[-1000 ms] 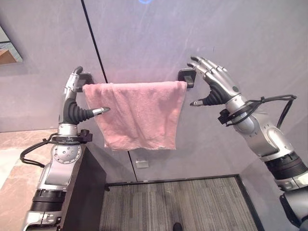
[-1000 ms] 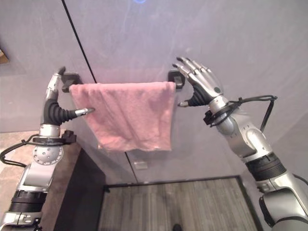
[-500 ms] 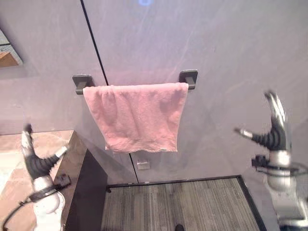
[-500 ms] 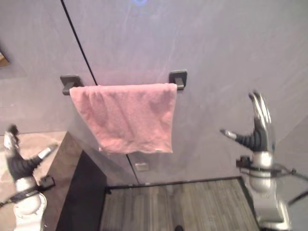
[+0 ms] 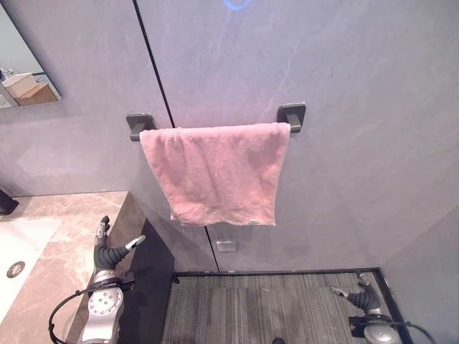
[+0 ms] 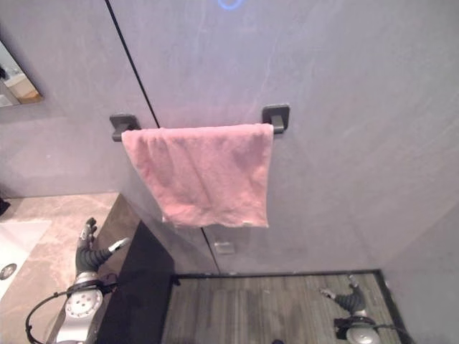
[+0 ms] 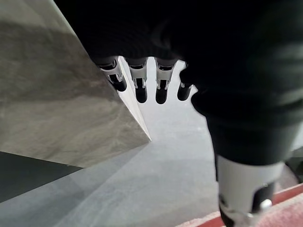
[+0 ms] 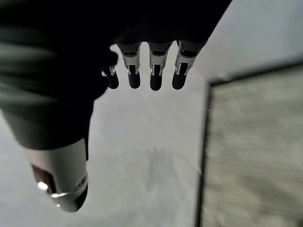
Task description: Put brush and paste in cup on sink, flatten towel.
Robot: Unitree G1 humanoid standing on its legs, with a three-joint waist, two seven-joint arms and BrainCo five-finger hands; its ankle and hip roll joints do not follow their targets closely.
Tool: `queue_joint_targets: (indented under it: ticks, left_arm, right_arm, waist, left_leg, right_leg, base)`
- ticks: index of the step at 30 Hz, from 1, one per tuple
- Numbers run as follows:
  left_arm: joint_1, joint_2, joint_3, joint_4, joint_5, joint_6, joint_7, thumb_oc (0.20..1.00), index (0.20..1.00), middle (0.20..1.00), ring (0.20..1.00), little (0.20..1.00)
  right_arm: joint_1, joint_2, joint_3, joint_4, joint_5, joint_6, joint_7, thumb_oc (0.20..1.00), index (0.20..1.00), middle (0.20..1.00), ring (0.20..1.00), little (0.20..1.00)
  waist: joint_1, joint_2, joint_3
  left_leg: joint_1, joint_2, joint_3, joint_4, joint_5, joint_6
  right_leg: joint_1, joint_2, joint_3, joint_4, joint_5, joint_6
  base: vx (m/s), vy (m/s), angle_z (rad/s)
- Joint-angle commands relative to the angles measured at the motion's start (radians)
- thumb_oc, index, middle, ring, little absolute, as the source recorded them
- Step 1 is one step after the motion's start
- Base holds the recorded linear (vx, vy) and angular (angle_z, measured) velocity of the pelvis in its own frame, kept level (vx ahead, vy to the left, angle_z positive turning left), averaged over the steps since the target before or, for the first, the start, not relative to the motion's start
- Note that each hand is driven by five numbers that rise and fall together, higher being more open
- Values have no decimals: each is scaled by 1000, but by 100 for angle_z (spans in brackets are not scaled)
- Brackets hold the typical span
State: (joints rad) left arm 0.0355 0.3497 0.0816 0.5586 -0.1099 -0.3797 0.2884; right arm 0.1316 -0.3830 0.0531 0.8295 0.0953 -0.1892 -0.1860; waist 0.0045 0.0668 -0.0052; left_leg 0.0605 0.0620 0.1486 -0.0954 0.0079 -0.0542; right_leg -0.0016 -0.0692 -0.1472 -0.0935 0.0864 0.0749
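Towel: a pink terry cloth towel point(image 5: 219, 172) hangs over a dark bar between two dark square wall brackets point(image 5: 292, 115), on the far grey wall. It is spread along almost the whole bar, and its lower edge is a little uneven, longer on the right.
Left hand: the left hand point(image 5: 107, 252) is low at the near left, above the edge of the beige marble counter point(image 5: 54, 236), well apart from the towel. Its fingers point(image 7: 141, 90) are straight and a little apart, the thumb out to the side, holding nothing.
Right hand: the right hand point(image 5: 361, 297) is low at the near right, over the grey striped floor point(image 5: 265, 308). Its fingers point(image 8: 155, 78) are straight, side by side, the thumb apart, empty.
Sink: a white basin point(image 5: 18, 247) with a round drain is sunk in the counter at the far left.
Mirror: the corner of a mirror point(image 5: 21, 64) is on the wall at the upper left.
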Motion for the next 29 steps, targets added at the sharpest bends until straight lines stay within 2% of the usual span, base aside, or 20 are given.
queue_joint_targets:
  ticks: [1, 6, 7, 13, 16, 17, 18, 20, 22, 25, 29]
  left_arm:
    - [75, -89, -167, 254, -56, 150, -122, 1000, 1000, 1000, 1000, 1000]
    - [59, -46, -256, 181, 19, 122, -138, 1000, 1000, 1000, 1000, 1000]
    - [43, -14, -310, 112, 107, 95, -115, 1000, 1000, 1000, 1000, 1000]
    - [40, -8, -328, 55, 103, 87, -109, 1000, 1000, 1000, 1000, 1000]
    - [8, 30, -390, 29, 215, 74, -91, 1000, 1000, 1000, 1000, 1000]
    - [9, 30, -390, 28, 215, 74, -91, 1000, 1000, 1000, 1000, 1000]
    - [29, 20, -371, -4, 135, 73, -106, 1000, 1000, 1000, 1000, 1000]
    - [31, 10, -359, 22, 117, 87, -104, 1000, 1000, 1000, 1000, 1000]
    - [15, -3, -362, 110, 168, 116, -90, 1000, 1000, 1000, 1000, 1000]
    - [-2, -40, -360, 246, 161, 139, -85, 1000, 1000, 1000, 1000, 1000]
    - [-2, -57, -334, 343, 154, 149, -76, 1000, 1000, 1000, 1000, 1000]
  right_arm:
    - [-67, 29, -6, -16, 98, -25, 23, 1000, 1000, 1000, 1000, 1000]
    - [-95, 36, 19, 35, 120, -24, 22, 1000, 1000, 1000, 1000, 1000]
    - [-98, 42, 26, 22, 130, -30, 19, 1000, 1000, 1000, 1000, 1000]
    - [-102, 45, 46, 28, 124, -34, 13, 1000, 1000, 1000, 1000, 1000]
    - [-118, 49, 63, 30, 132, -41, 5, 1000, 1000, 1000, 1000, 1000]
    - [-118, 49, 62, 30, 132, -41, 5, 1000, 1000, 1000, 1000, 1000]
    - [-109, 50, 63, 19, 127, -39, 6, 1000, 1000, 1000, 1000, 1000]
    - [-109, 51, 66, 27, 123, -33, 0, 1000, 1000, 1000, 1000, 1000]
    - [-116, 57, 69, 63, 130, -26, 0, 1000, 1000, 1000, 1000, 1000]
    - [-135, 66, 87, 125, 126, -13, 2, 1000, 1000, 1000, 1000, 1000]
    - [-142, 71, 100, 157, 118, -8, 5, 1000, 1000, 1000, 1000, 1000]
  waist:
    - [-39, -81, -2]
    - [-39, -75, -2]
    - [-40, -76, -1]
    - [-39, -78, -2]
    - [-42, -75, 0]
    - [-41, -75, 0]
    - [-41, -75, 0]
    - [-43, -74, 0]
    - [-45, -72, 2]
    - [-46, -68, 3]
    - [-44, -67, 6]
  left_leg:
    - [-30, 51, -18, 8, 63, -41]
    - [-32, 57, -21, 8, 65, -47]
    - [-31, 59, -20, 8, 64, -49]
    - [-31, 63, -20, 8, 63, -51]
    - [-31, 65, -16, 8, 63, -53]
    - [-30, 65, -16, 8, 63, -53]
    - [-28, 66, -15, 8, 62, -52]
    - [-27, 67, -15, 8, 63, -51]
    - [-27, 67, -14, 8, 63, -51]
    - [-27, 67, -12, 8, 63, -51]
    - [-26, 66, -10, 8, 62, -49]
  right_leg:
    - [-14, -109, 41, 15, 77, 87]
    - [-13, -105, 34, 13, 72, 86]
    - [-13, -104, 34, 13, 71, 87]
    - [-13, -102, 39, 11, 70, 88]
    - [-13, -99, 43, 10, 68, 87]
    - [-13, -99, 43, 10, 68, 87]
    - [-13, -99, 45, 10, 68, 87]
    - [-14, -97, 46, 10, 68, 86]
    - [-16, -96, 49, 11, 68, 85]
    - [-17, -95, 52, 10, 68, 82]
    - [-18, -94, 57, 9, 69, 80]
  base:
    - [0, 0, 0]
    - [0, -18, 2]
    - [0, 0, 0]
    - [0, -7, -1]
    - [-2, -15, -3]
    - [0, 0, 0]
    - [0, 0, 0]
    - [0, 0, 0]
    - [0, 0, 0]
    - [0, 0, 0]
    - [0, 0, 0]
